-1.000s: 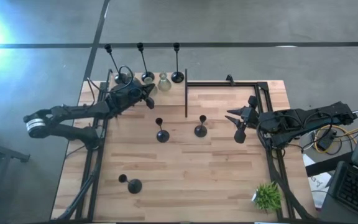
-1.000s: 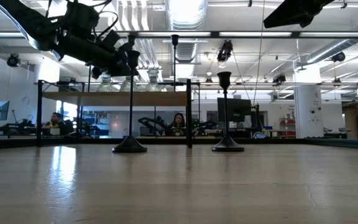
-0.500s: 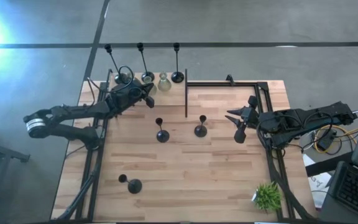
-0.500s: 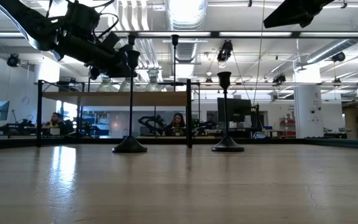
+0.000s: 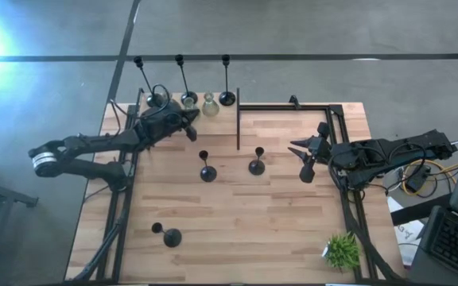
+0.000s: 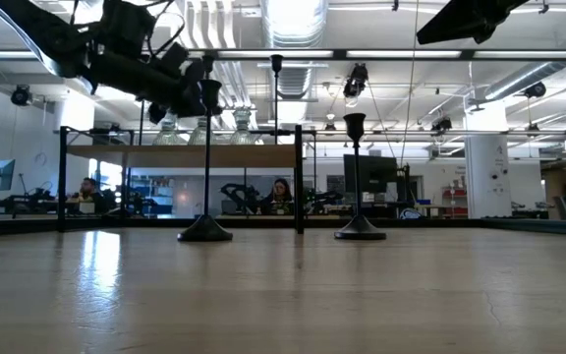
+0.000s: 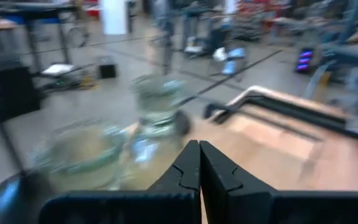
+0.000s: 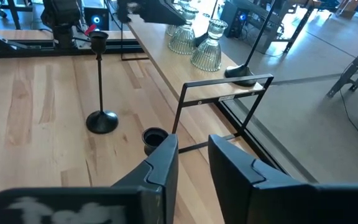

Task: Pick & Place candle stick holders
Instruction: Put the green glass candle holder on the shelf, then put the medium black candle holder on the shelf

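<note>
Two black candle stick holders stand on their round bases mid-table, one [image 5: 206, 169] left of the other [image 5: 257, 164]. A short black one [image 5: 169, 235] stands near the front left. At the far edge stand pale glass holders [image 5: 211, 105] and tall black ones [image 5: 227, 97]. My left gripper [image 5: 192, 129] hangs shut and bare just in front of the glass holders [image 7: 157, 102]. My right gripper [image 5: 302, 159] hangs mostly shut right of the mid-table holders. In the right wrist view the nearer holder's cup [image 8: 155, 137] shows beyond its fingers [image 8: 193, 149].
A black frame stands at the right end of the far row's shelf. Black frame rails [image 5: 336, 119] run along the table's sides. A small green potted plant [image 5: 342, 250] sits at the front right corner. People and desks show in the room behind.
My left gripper has tipped a little without leaving its place, and stays shut. The candle stick holders have kept still.
</note>
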`<state>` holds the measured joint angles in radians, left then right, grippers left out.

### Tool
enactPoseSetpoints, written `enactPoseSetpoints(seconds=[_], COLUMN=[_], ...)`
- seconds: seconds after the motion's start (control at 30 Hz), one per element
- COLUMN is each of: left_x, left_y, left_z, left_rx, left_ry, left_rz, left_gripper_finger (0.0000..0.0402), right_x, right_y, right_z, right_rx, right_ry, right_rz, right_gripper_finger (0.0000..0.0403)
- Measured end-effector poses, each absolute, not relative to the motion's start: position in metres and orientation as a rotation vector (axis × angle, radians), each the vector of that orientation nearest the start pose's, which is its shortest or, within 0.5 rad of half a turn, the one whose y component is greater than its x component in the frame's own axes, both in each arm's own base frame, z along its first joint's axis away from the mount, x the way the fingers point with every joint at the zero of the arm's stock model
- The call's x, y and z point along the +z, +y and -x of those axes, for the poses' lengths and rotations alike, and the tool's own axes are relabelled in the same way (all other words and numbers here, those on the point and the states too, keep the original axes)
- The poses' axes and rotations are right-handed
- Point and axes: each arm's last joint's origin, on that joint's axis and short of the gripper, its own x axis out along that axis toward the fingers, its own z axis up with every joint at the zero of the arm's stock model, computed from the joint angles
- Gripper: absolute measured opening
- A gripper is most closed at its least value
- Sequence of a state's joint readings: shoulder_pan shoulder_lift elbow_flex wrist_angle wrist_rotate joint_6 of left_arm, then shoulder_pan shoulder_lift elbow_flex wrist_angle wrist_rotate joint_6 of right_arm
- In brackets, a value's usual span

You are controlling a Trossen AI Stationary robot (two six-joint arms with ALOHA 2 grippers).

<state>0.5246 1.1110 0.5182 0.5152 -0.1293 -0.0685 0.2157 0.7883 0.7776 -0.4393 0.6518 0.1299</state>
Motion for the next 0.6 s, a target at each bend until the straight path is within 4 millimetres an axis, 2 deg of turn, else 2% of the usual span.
enactPoseSetpoints(seconds=[0.1, 0.23, 0.33, 0.6], left_x=[0.257, 0.283, 0.295, 0.318], left_y=[0.113, 0.098, 0.085, 0.045], left_z=[-0.199, -0.192, -0.185, -0.158], left_rx=[0.595, 0.493, 0.406, 0.230], left_ry=[0.006, -0.103, -0.120, 0.087], left_rz=[0.072, 0.046, 0.015, -0.003], left_gripper_finger=[0.0000, 0.0000, 0.0000, 0.0000], right_x=[0.308, 0.308, 0.306, 0.305], right_y=[0.017, 0.017, 0.017, 0.018], right_z=[-0.161, -0.161, -0.160, -0.160], right_rx=[-0.454, -0.454, -0.457, -0.441], right_ry=[0.385, 0.393, 0.405, 0.410], right_rz=[0.066, 0.069, 0.061, 0.048], right_gripper_finger=[0.0078, 0.0079, 0.0083, 0.0091])
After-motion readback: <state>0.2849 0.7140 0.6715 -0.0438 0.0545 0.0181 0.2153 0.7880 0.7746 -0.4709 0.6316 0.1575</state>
